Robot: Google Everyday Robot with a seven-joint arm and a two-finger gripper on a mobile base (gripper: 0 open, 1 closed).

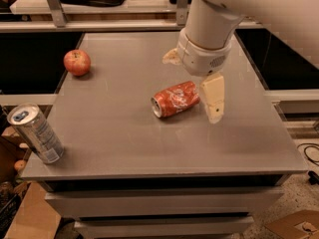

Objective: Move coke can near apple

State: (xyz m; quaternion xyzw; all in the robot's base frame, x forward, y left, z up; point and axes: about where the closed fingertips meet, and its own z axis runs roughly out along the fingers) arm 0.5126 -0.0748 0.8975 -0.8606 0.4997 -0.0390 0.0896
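Note:
The coke can [175, 99] lies on its side near the middle of the grey table [124, 133], silver top toward the front left. The apple [77, 62] sits at the table's far left, well apart from the can. My gripper [191, 87] hangs just above and right of the can, open and empty. One cream finger [213, 98] points down close beside the can's right end. The other finger [172, 58] shows behind the can, partly hidden by the white wrist.
A taller silver-and-blue can [36, 133] stands at the table's front left corner. A shelf rail with metal posts [182, 4] runs behind the table. The table's right edge [271, 108] drops to the floor, where a cardboard piece [296, 225] lies.

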